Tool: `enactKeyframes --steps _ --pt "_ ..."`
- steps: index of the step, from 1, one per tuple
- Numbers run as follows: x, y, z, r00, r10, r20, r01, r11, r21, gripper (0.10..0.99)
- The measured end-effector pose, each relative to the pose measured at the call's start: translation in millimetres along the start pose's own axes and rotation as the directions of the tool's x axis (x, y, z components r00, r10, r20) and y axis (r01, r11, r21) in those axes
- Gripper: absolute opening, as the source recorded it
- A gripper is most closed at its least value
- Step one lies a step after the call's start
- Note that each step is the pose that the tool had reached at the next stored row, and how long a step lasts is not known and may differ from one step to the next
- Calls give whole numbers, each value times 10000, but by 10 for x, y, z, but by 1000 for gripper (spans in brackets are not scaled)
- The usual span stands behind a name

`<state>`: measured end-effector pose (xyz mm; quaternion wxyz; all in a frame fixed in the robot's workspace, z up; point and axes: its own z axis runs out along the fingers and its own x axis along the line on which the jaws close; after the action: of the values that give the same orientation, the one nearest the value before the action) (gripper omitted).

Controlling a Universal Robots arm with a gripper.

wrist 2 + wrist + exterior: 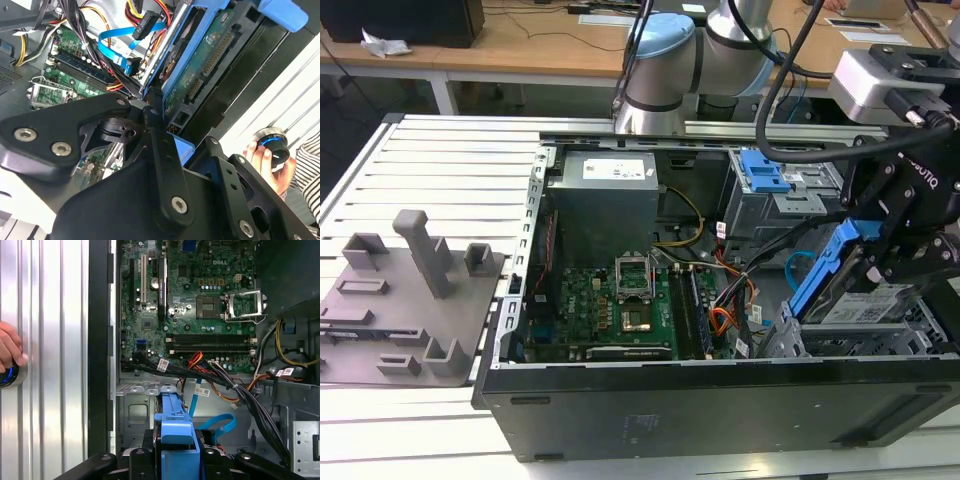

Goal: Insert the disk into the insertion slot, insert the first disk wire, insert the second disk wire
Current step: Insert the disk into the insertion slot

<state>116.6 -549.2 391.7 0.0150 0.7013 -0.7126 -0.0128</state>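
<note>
Gripper [886, 252] sits at the exterior view's right end of the open computer case [720, 400]. Jaws are closed on the disk [873, 303]; in the first wrist view its blue carrier is pinched between the two black fingers [137, 460].

The disk is tilted, carrier edge up, with its lower edge down at the mouth of the insertion slot [840, 345] (cannot tell whether the two touch there). It is not lying flat in the cage. In the second wrist view its green circuit-board underside [210, 50] faces the camera.

The second disk wire [798, 268] loops just beside the slot, between it and the taller cage with the blue latch [765, 175]. Its dark plug [144, 22] hangs among other wires, apart from the disk.

The motherboard [620, 300] lies on the case floor, toward the exterior view's left of the slot.

Outside the case, a person's hand [257, 155] rests on a round knob with a blue ring [272, 142]. A grey fixture plate [400, 300] lies on the slatted table [440, 170].
</note>
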Motion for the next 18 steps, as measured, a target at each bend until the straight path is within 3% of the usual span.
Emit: enactKeyframes --steps 5,6,10,11,12,18 --pt "0 0 2 10000 0 2 0 10000 0 376" --pt "0 0 2 10000 0 3 0 10000 0 439" --pt "0 0 2 10000 0 1 0 10000 0 427" --pt "0 0 3 10000 0 2 0 10000 0 235" --pt "0 0 3 10000 0 2 0 10000 0 118" --pt "0 -7 5 10000 0 4 0 10000 0 106"
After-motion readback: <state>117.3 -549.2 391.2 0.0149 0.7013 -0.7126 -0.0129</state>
